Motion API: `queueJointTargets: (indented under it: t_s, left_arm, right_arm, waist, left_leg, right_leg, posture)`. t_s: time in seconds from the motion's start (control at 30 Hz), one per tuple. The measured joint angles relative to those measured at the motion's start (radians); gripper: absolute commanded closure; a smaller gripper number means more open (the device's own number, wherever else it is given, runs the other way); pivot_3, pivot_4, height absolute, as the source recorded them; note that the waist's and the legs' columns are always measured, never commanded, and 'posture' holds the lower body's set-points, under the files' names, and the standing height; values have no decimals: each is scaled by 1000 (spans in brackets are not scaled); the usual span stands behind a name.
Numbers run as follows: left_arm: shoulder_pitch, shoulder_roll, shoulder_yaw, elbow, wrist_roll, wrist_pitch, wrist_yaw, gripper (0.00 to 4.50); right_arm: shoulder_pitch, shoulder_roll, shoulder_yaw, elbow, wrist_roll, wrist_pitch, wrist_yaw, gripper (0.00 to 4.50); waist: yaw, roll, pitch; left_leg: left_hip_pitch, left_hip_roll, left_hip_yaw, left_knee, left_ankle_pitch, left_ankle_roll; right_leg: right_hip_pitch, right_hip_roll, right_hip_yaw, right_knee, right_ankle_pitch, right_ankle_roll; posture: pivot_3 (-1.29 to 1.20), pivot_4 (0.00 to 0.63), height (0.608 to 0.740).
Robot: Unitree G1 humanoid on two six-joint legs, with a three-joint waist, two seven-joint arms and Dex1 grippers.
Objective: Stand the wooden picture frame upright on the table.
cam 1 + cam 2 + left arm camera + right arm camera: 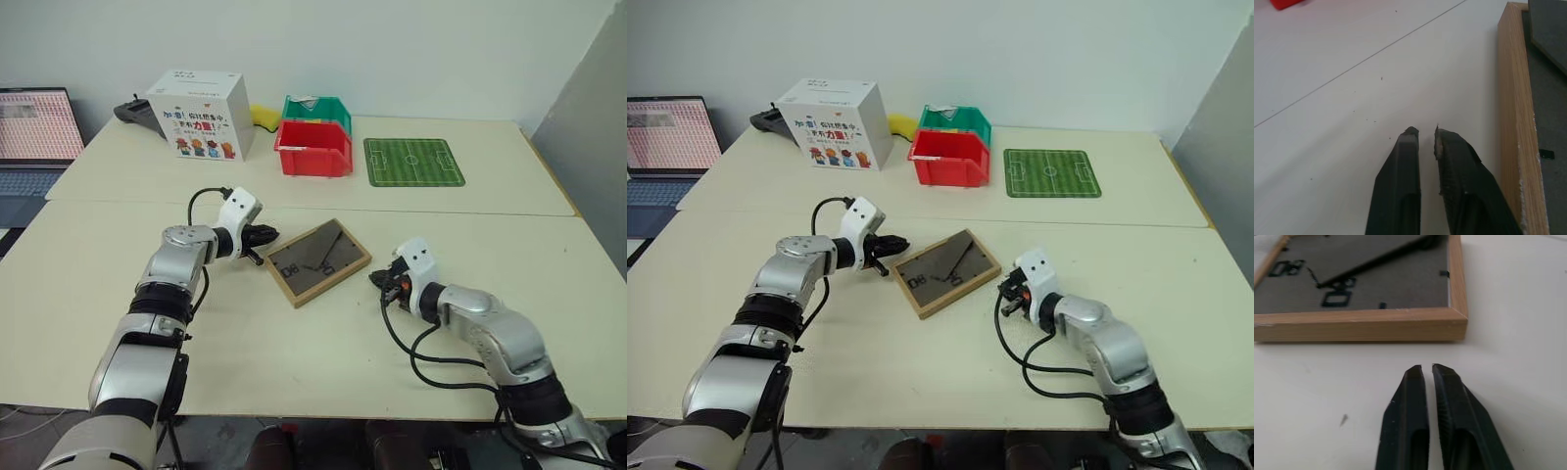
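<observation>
The picture frame [317,261] lies flat on the worktop [294,352], dark back and folded stand facing up, between the two arms. The left pincer [266,235] sits closed and empty just beside the frame's left corner; the right pincer [377,279] is closed and empty near its right edge. To stand it well, I'd judge one pincer should steady an edge while the other lifts the stand open, then tip the frame slowly upright.

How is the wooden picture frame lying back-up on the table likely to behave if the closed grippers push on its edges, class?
The wooden picture frame looks rigid, so it should probably slide whole rather than bend. It lies flat on the smooth table, so it may skid easily. Its thin edges suggest it would tip readily once stood up.
</observation>
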Motion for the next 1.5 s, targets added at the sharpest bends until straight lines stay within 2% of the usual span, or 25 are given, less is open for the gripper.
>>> queueJointTargets:
  t_s: [0.27, 0.5, 0.63, 0.8, 1.07, 1.27, 1.3, 1.33, 1.37, 1.5]
  left_arm:
    - [15, -10, -33, -40, 19, 32, -78, 4477]
    - [208, 54, -30, -421, -10, 230, -122, 4477]
    - [332, 87, -21, -656, -48, 373, -116, 4477]
    - [427, 106, -4, -836, -84, 500, -76, 4477]
    - [507, 126, 17, -980, -131, 611, -29, 4477]
    - [572, 202, 59, -1034, -218, 651, -60, 4477]
    - [588, 212, 85, -1036, -243, 657, -73, 4105]
    - [594, 218, 105, -1035, -264, 671, -80, 4027]
    - [593, 186, 195, -1028, -370, 753, -101, 3769]
    - [505, 135, 368, -931, -555, 1011, -97, 3019]
  right_arm:
    - [-83, 60, 41, 109, -49, -24, 23, 4500]
    - [-133, 89, 51, 171, -101, -54, 23, 4500]
    - [-132, 63, 53, 165, -127, -64, 36, 4500]
    - [-117, 46, 68, 119, -126, -59, 79, 4500]
    - [-108, 18, 97, 72, -129, -48, 166, 4500]
    - [-100, -52, 118, 87, -162, -123, 217, 4500]
    - [-100, -65, 112, 101, -167, -145, 221, 4500]
    - [-100, -75, 102, 117, -169, -156, 222, 4500]
    - [-104, -80, 92, 154, -169, -197, 235, 4500]
    - [-125, -59, 78, 226, -169, -262, 246, 4500]
  waist:
    - [-1, 0, 0]
    - [-7, 1, -1]
    - [-7, 1, -1]
    - [-6, 1, -1]
    - [-6, 1, -1]
    - [-8, 1, -1]
    - [-8, 1, -1]
    - [-7, 1, -1]
    - [-7, 0, -1]
    - [-9, 0, -1]
  left_leg:
    - [0, 0, 0, 0, 1, -2]
    - [1, 1, 0, -1, 1, -3]
    - [1, 0, 0, -1, 1, -2]
    - [1, 0, -1, -1, 0, 1]
    - [1, 0, -1, -1, -1, 1]
    - [1, 0, -1, -1, -1, 1]
    - [1, 0, -1, -1, -1, 1]
    - [1, 0, -1, -1, -1, 1]
    - [1, 0, -1, -1, -1, 1]
    - [1, -1, -3, 0, -1, 2]
  right_leg:
    - [0, 0, 0, 0, 0, 0]
    - [0, -1, 0, 0, 0, 0]
    - [1, -2, 0, 1, 0, 0]
    - [1, -2, -1, 1, 0, 0]
    - [1, -1, -1, 1, 0, 0]
    - [1, -1, -1, 1, 0, 0]
    - [1, -1, -1, 1, 0, 0]
    - [1, -1, -1, 1, 0, 0]
    - [1, -1, -1, 1, 0, 0]
    - [1, 0, -2, 1, 0, 0]
  posture:
    - [0, 150, 740]
    - [0, 150, 740]
    - [0, 150, 740]
    - [0, 150, 740]
    - [0, 150, 740]
    - [0, 150, 740]
    - [0, 150, 740]
    - [0, 150, 740]
    - [0, 150, 740]
    - [0, 150, 740]
